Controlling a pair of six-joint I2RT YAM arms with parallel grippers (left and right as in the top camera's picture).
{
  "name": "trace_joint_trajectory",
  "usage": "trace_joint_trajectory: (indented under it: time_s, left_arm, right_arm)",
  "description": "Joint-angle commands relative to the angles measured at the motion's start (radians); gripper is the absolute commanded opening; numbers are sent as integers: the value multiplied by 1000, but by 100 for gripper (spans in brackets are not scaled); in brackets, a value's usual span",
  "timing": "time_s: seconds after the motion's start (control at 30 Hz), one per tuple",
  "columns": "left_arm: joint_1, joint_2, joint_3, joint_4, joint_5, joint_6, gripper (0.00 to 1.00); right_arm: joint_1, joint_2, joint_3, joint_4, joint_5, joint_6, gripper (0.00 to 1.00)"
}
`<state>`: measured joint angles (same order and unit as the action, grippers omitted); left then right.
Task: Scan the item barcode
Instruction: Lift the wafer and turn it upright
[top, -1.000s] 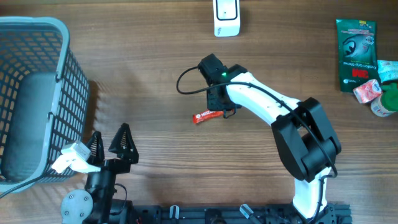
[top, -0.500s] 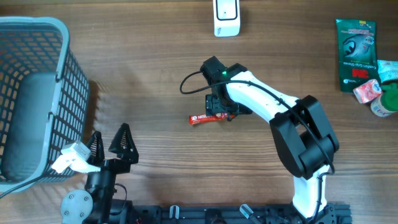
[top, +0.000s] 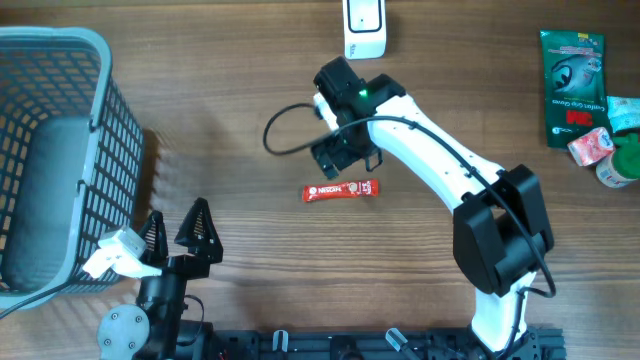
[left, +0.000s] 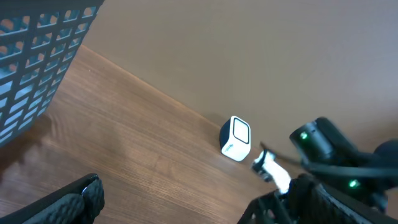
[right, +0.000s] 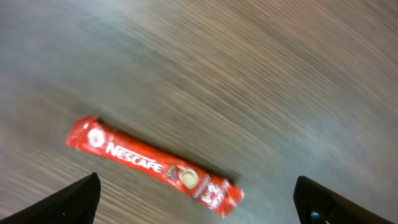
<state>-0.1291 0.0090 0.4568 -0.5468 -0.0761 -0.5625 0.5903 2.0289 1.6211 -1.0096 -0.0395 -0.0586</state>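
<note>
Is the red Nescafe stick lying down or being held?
Lying down. The stick rests flat on the table, label up. The right gripper is open and not touching it.

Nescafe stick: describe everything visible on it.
The Nescafe stick is a slim, glossy red sachet with white NESCAFE lettering, a round logo at one end and a small cup picture near the other. It lies flat on the wooden table, mid-table, label up. Nothing touches it; the open right tool hovers close by. No barcode shows.
</note>
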Motion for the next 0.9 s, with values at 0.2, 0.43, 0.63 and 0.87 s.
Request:
trace_joint_trajectory:
  time_s: [0.2,0.43,0.63,0.87]
  left_arm:
    - [-5,-3,-6,2,12,8,100]
    - [-5,-3,-6,3,12,8,100]
    - [-5,-3,-6,3,12,8,100]
    - [-5,-3,-6,3,12,8,100]
  right_arm:
    - [145,-7,-232,168,74,-204,100]
    - [206,-5,-381,363,287,-233,100]
    - [166,-5,-403,348,230,-224,100]
    - [105,-5,-406,306,-15,-274,78]
